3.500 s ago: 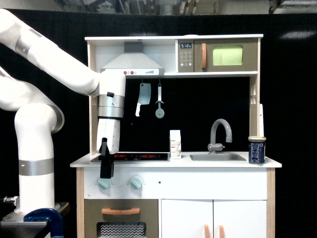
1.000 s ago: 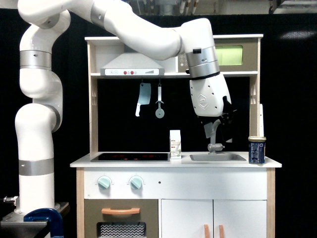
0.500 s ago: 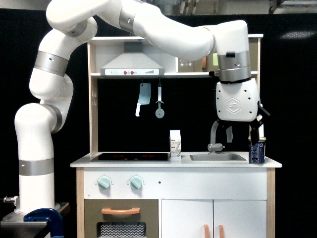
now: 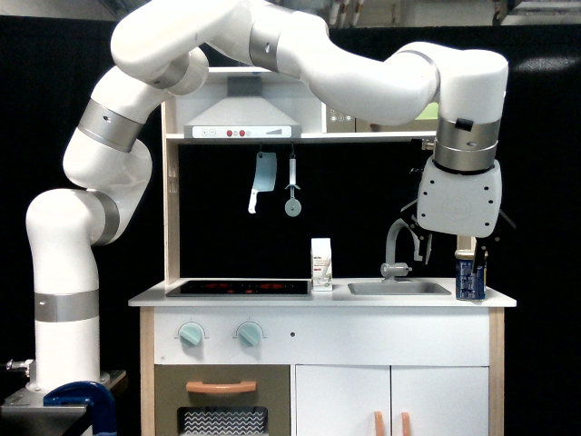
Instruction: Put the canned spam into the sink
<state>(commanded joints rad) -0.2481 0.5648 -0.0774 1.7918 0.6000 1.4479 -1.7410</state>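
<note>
You see the pincer hanging wide open right above the canned spam, gripping nothing. The tin stands upright on the white tabletop, at the exterior view's right end, just beside the sink and outside its basin.
</note>
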